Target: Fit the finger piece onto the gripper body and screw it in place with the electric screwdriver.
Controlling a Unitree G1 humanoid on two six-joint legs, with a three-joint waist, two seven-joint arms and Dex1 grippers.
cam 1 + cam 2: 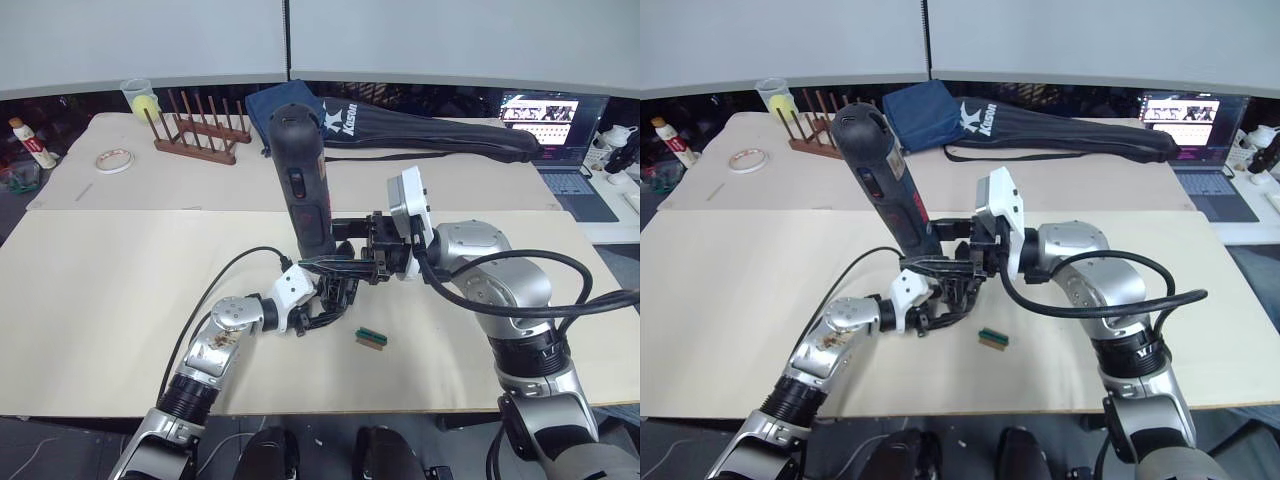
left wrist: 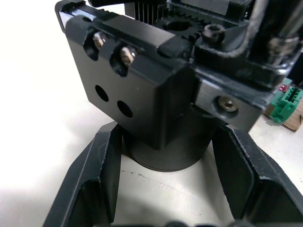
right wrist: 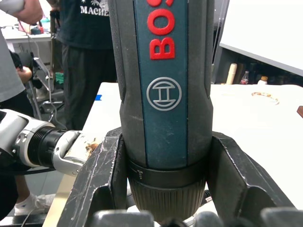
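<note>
**A:** Starting at the tips: our right gripper has its two black fingers clamped round the lower barrel of the thick black-and-blue cylindrical electric screwdriver, which stands nearly upright, leaning a bit towards our left, nose down.

**B:** And our left gripper has its fingers pinched on the round base of the chunky black plastic-and-metal gripper body, which sits on the table right under the driver.

**A:** The left wrist view gives us stuff the head views don't: two screws seated in holes on the body's block, with two empty holes just beside them. Can't tell from any shot whether the bit is touching a screw.

**B:** The right wrist view adds red lettering on the tool, plus people standing past the table edge.

**A:** From the head, a tiny green rectangular block lies near the body, apart from it.

**B:** Surface is a pale beige tabletop. Further back: a wooden peg rack, a roll of tape, a long black zipped bag with white lettering and an open laptop.
</note>
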